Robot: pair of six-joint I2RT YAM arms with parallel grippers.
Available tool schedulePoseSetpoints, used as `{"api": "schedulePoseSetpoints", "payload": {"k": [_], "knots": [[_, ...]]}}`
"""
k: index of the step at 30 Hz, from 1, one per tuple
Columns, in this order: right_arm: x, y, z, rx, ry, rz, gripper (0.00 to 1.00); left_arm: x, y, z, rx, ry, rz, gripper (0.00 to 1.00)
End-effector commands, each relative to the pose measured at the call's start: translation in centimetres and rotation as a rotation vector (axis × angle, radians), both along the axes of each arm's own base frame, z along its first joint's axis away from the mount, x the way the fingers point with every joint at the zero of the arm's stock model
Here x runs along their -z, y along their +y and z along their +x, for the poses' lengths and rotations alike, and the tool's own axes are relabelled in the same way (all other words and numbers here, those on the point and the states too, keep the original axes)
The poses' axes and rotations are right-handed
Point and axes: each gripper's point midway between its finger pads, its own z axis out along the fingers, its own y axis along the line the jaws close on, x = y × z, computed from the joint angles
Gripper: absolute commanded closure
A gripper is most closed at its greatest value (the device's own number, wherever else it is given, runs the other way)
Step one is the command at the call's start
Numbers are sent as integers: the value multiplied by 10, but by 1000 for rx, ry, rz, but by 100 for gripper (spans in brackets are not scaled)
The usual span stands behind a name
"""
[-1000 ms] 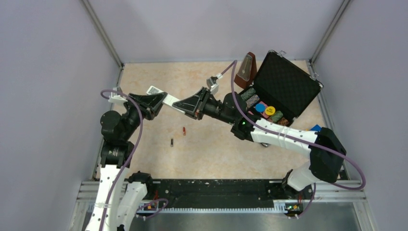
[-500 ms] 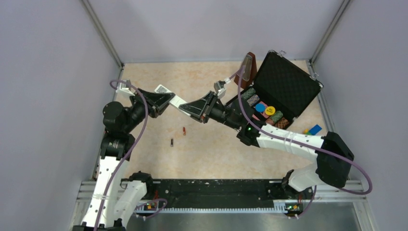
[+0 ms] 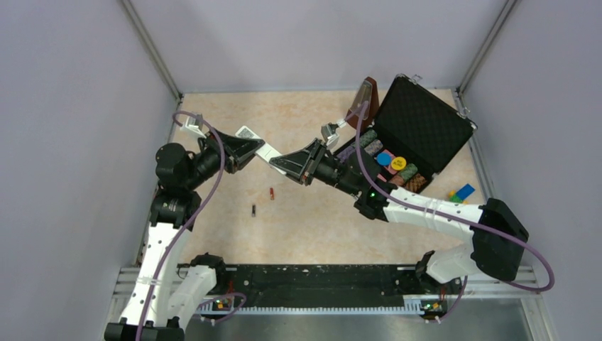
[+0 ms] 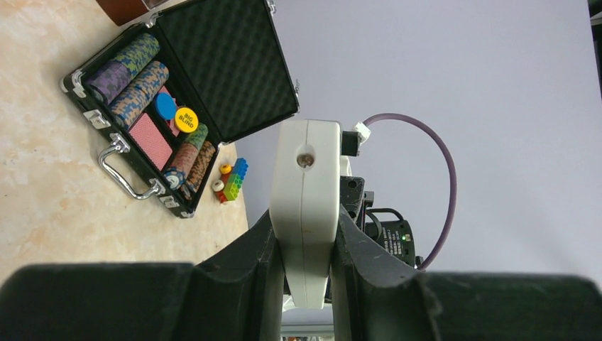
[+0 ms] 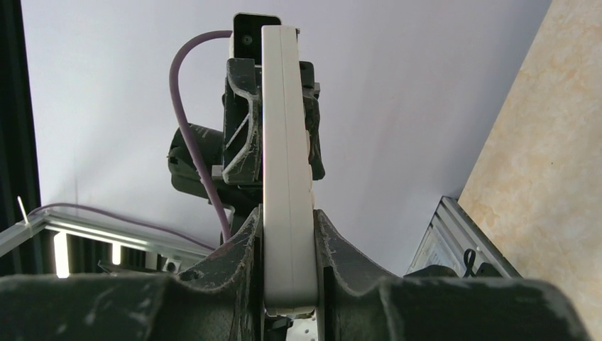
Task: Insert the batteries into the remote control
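The white remote control [image 3: 267, 150] is held in the air between both grippers, above the table's back middle. My left gripper [image 3: 248, 146] is shut on its screen end, and my right gripper [image 3: 287, 162] is shut on the other end. In the left wrist view the remote [image 4: 305, 192] stands edge-on between the jaws of that gripper [image 4: 304, 245]. In the right wrist view the remote [image 5: 286, 177] is likewise clamped in the gripper [image 5: 287, 245]. The red battery [image 3: 271, 192] and the black battery [image 3: 253, 209] lie on the table below, apart from each other.
An open black case [image 3: 424, 126] with poker chips stands at the back right, also in the left wrist view [image 4: 213, 64]. A brown metronome [image 3: 363, 99] stands beside it. Coloured toy blocks [image 3: 461, 192] lie near the right wall.
Both arms have carried the remote slightly to the right. The toy blocks are now uncovered. The batteries have not moved.
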Motion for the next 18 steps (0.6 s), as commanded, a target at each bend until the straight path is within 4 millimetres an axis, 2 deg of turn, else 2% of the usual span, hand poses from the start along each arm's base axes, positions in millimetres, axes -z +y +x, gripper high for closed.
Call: {"api": "schedulePoseSetpoints", "payload": {"k": [1, 5, 10, 18], "knots": [[3, -11, -20, -60, -45, -34, 91, -42, 32, 29, -219, -195, 27, 100], [5, -14, -20, -45, -34, -41, 91, -41, 34, 30, -231, -200, 42, 100], [23, -25, -12, 29, 25, -92, 91, -42, 40, 30, -273, -207, 94, 100], [18, -26, -14, 23, -3, -78, 87, -47, 44, 30, -303, -222, 64, 100]]}}
